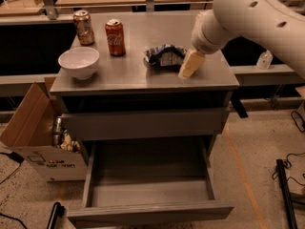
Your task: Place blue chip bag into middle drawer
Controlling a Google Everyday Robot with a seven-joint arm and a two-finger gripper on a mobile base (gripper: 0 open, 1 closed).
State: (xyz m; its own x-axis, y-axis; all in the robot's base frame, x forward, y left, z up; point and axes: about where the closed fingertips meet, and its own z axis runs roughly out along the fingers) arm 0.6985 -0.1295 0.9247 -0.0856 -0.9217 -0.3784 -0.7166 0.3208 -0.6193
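Blue chip bag [166, 56] lies near the bench's [133, 78] right edge, gripper [191, 64] just beside it, open and empty; middle drawer [147, 194] stands open, pickup and placing not yet done.

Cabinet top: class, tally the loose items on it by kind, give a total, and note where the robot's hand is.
Cans: 2, a red soda can and a brown can
Bowls: 1, the white bowl
Chip bags: 1, the blue chip bag
Total: 4
The hand is just right of the bag, above the cabinet top.
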